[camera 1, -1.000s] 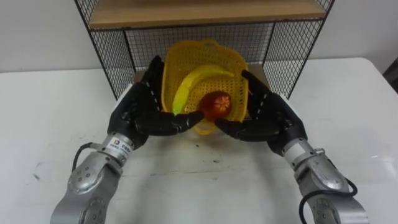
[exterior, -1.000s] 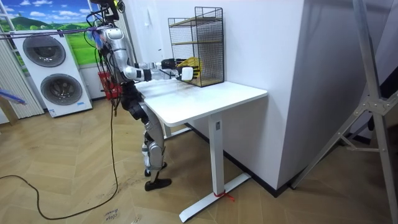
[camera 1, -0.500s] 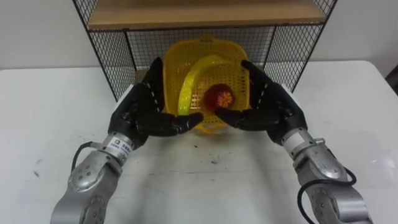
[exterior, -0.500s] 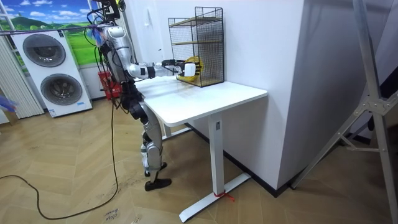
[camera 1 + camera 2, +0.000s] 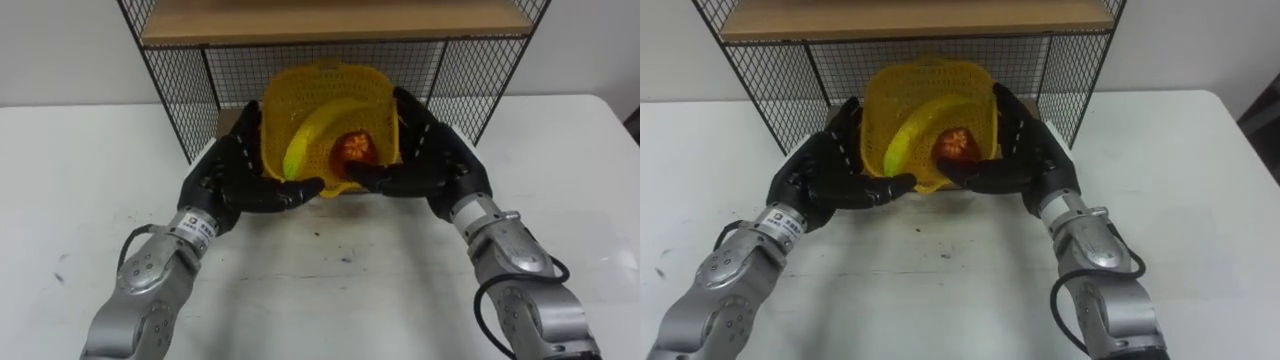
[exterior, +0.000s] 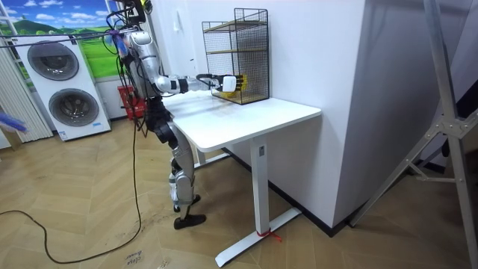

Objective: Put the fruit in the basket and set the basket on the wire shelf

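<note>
Basket (image 5: 330, 85) | pressed between left hand (image 5: 222, 180) and right hand (image 5: 440, 165) | tilted

The top edge cuts off the wire shelf (image 5: 330, 22), while the left hand (image 5: 228, 178) and right hand (image 5: 432, 160) hide the flanks of the yellow basket (image 5: 325, 95).
</note>
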Robot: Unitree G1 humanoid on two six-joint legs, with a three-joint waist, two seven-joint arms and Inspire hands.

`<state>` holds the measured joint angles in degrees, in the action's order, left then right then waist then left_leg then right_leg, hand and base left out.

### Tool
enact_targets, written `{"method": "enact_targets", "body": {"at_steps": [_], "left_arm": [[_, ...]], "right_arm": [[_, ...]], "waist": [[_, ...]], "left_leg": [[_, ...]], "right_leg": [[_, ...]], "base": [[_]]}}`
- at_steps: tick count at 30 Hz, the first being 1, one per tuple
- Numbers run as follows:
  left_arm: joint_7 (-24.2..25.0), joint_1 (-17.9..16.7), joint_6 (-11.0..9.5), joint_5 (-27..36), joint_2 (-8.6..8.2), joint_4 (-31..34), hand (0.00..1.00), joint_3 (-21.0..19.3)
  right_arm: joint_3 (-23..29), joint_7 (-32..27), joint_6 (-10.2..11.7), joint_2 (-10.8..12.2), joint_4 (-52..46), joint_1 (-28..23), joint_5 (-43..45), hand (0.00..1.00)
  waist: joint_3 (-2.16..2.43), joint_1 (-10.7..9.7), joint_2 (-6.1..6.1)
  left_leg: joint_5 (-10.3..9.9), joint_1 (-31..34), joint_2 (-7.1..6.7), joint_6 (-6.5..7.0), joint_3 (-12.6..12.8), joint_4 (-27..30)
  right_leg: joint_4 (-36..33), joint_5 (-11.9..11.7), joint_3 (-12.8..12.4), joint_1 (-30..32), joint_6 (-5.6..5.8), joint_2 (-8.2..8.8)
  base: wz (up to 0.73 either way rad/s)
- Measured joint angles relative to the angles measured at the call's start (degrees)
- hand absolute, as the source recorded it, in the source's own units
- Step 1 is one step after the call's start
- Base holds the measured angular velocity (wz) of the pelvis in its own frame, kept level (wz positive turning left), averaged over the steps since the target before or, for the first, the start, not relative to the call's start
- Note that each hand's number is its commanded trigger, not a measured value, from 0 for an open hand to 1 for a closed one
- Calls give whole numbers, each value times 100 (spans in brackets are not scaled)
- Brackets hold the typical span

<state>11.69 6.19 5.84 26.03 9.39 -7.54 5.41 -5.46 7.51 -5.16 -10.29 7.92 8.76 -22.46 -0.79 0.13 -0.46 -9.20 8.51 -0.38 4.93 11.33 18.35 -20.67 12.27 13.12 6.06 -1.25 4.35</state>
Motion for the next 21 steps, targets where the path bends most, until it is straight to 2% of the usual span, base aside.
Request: {"method": "enact_targets", "body": {"at_steps": [3,5,8,14,17,21], "left_arm": [[-74,137,106,40,-27,-219,0,-2],[-122,410,214,38,-135,-596,0,-19],[-160,682,307,30,-209,-948,0,-18],[-513,839,546,32,-263,-1057,0,-60],[-626,950,679,-58,-325,-1058,0,-85],[-667,1050,757,-98,-325,-1071,0,-94]], "right_arm": [[2,-73,-99,2,59,157,-18,0],[7,-119,-161,2,354,411,-23,0],[15,-162,-280,-19,556,618,-21,0],[14,-328,-580,66,559,804,-23,0],[48,-384,-622,90,667,941,-20,0],[112,-475,-671,98,952,1122,-14,0]], "waist": [[2,9,-2],[5,13,-9],[5,18,-8],[12,27,1],[13,18,5],[15,8,19]], "left_leg": [[16,-15,0,0,4,-2],[21,-28,1,2,-3,-4],[31,-35,1,0,-45,-13],[120,-122,-9,-16,-47,-174],[129,-123,-7,-21,-47,-167],[142,-128,2,-22,-50,-174]], "right_leg": [[1,-12,0,-11,-6,0],[9,-25,47,-43,-16,11],[81,-42,103,-96,-15,5],[210,-110,96,-130,-26,-17],[222,-128,88,-137,-34,-26],[297,-169,90,-193,-38,-50]], "base": [[0],[2],[8],[0],[0],[0]]}}
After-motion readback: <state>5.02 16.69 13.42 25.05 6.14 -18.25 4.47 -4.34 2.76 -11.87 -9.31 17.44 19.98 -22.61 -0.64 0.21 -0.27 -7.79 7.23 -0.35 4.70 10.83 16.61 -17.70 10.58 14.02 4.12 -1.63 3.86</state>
